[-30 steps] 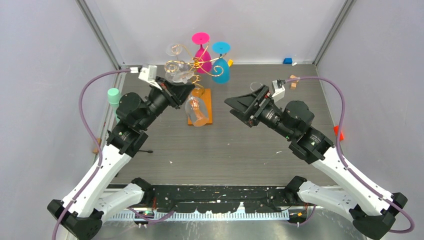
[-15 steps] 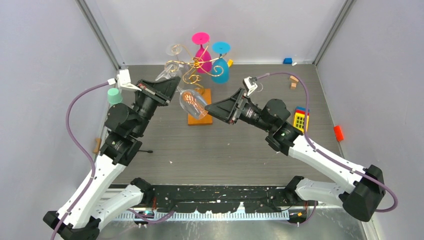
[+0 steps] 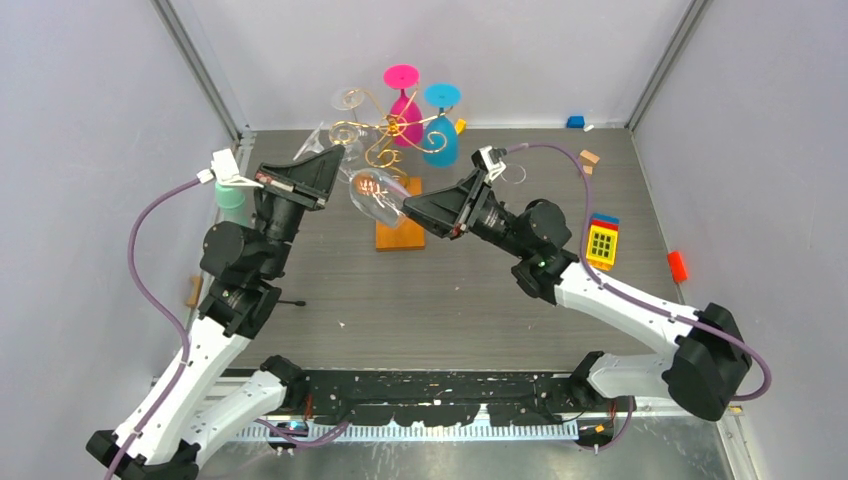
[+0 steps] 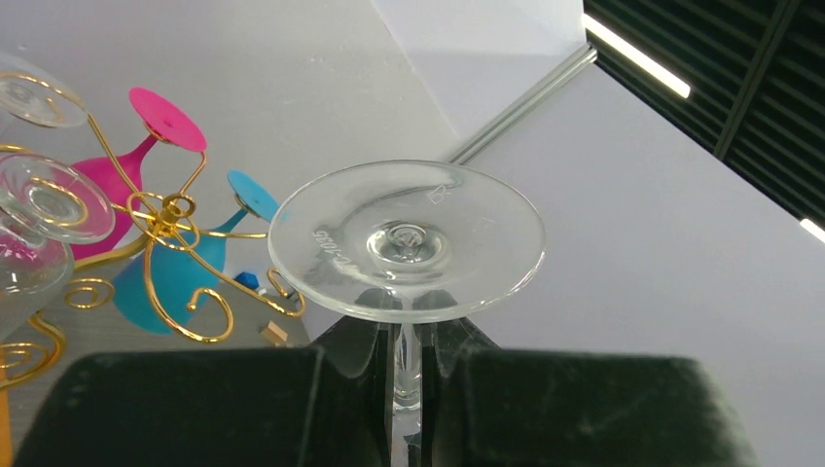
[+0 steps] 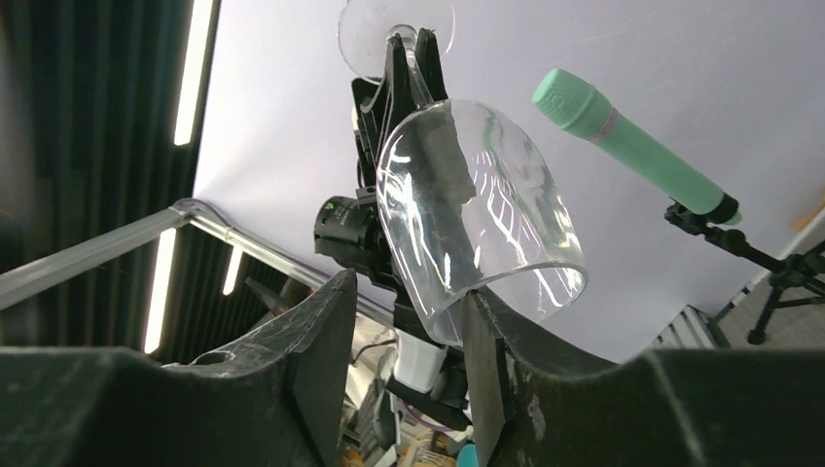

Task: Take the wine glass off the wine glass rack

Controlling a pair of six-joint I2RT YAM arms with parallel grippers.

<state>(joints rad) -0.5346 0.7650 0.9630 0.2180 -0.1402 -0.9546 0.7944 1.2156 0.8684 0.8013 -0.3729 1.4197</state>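
My left gripper is shut on the stem of a clear wine glass and holds it tilted in the air, just left of and apart from the gold wire wine glass rack. In the left wrist view the glass's foot sits above my fingertips. My right gripper is open, and the rim of the glass's bowl lies between its fingers. The rack carries a pink glass, a blue glass and clear ones.
The rack's orange base lies below the held glass. A teal microphone on a small stand is at the left and also shows in the right wrist view. A coloured block toy, a red block and small blocks lie at the right.
My left gripper has drawn the clear glass off the rack, up and to the left. My right arm has swung left until its open jaws reach the bowl's rim.
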